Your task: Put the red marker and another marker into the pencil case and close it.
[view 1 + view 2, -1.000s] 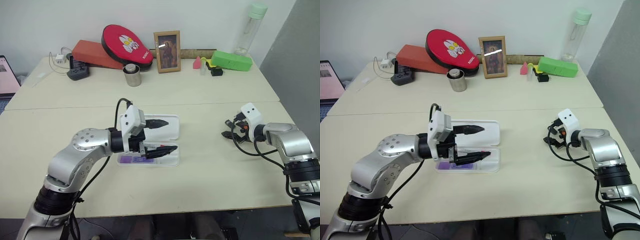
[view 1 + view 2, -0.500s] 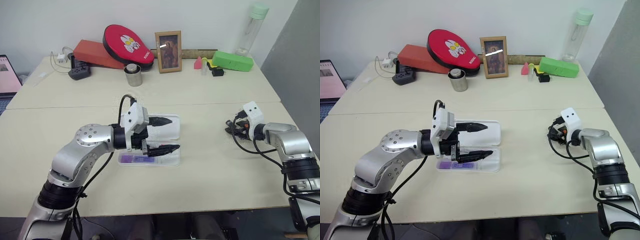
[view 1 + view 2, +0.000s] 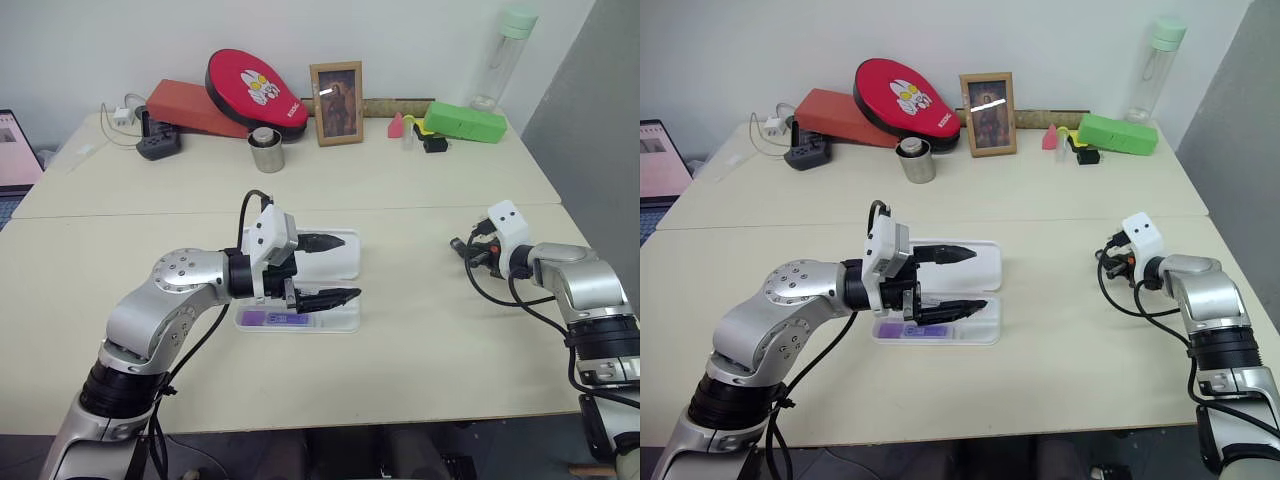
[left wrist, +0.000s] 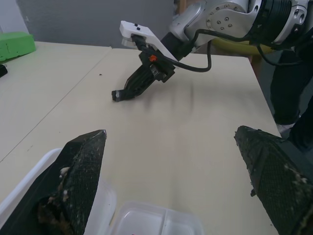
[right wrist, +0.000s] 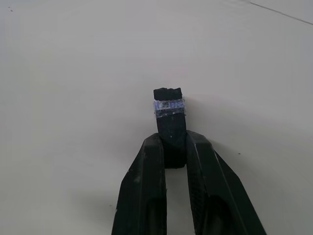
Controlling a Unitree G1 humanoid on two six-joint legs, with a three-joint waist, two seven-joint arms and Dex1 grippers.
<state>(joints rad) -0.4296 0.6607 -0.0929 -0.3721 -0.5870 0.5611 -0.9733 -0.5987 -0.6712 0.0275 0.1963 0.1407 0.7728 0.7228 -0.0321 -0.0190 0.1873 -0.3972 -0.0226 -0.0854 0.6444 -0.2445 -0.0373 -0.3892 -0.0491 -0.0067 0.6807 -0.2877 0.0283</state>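
The right gripper (image 5: 171,142), open a second ago near the table's (image 3: 400,190) right edge, has now pinched shut on a small dark stub (image 5: 168,105) with a pale band. That looks like no red-capped marker, so this grip may not serve the task. The left gripper (image 3: 345,268) is spread wide and empty over the open pencil case (image 3: 345,318) mid-table, whose front half holds the purple marker (image 3: 268,318). The case's lid is not yet shut

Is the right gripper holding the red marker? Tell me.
No, the right gripper is shut on a small black object with a bluish band, not a red-capped marker.
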